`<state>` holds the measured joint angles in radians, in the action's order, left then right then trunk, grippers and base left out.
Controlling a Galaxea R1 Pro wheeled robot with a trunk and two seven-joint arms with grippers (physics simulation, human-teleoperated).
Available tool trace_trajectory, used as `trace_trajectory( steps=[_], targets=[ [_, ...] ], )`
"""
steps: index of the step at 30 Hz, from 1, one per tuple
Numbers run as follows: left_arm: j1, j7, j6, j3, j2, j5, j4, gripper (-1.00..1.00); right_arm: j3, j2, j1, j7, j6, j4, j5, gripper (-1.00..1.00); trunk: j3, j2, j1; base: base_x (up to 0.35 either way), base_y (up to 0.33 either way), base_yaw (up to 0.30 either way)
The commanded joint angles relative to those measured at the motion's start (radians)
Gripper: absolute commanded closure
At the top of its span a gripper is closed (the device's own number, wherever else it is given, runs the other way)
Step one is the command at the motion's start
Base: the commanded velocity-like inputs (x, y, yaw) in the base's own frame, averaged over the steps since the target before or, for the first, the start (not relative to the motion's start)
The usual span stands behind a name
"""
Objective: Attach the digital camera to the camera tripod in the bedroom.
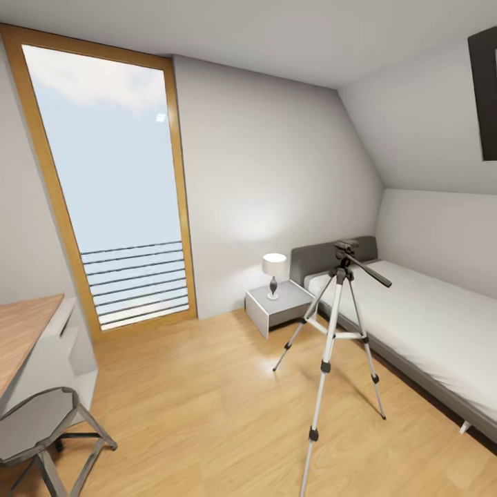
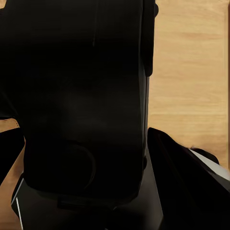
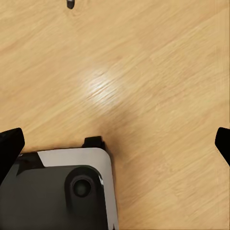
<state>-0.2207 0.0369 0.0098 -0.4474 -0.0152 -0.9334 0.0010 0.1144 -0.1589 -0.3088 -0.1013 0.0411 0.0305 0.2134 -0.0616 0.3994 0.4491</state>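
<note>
Digital camera (image 1: 346, 245) atop camera tripod (image 1: 331, 338) beside bed (image 1: 428, 324), no legible writing

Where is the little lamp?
In the head view, the table lamp stands on the grey nightstand against the far wall, between the tall window and the bed, just left of the camera tripod.

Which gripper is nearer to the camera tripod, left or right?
Probably right: the right gripper hangs over the floor, a likely camera tripod foot ahead. The left gripper's position cannot be told.
</note>
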Motion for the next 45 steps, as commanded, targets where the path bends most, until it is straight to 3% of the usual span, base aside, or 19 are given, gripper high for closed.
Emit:
trace_trajectory(
  steps=[1,45],
  targets=[
    [0.000,0.004,0.001,-0.008,0.000,-0.009,0.000,1.00,0.008,-0.001,-0.001,-0.003,0.006,0.003,0.011,-1.00,0.000,0.001,0.001,0.317,0.000,0.000],
    [0.000,0.005,0.000,-0.008,0.000,-0.009,0.000,1.00,0.009,-0.002,-0.001,-0.004,0.004,0.003,0.009,-1.00,0.000,0.001,0.001,0.320,0.007,0.000]
  ],
)
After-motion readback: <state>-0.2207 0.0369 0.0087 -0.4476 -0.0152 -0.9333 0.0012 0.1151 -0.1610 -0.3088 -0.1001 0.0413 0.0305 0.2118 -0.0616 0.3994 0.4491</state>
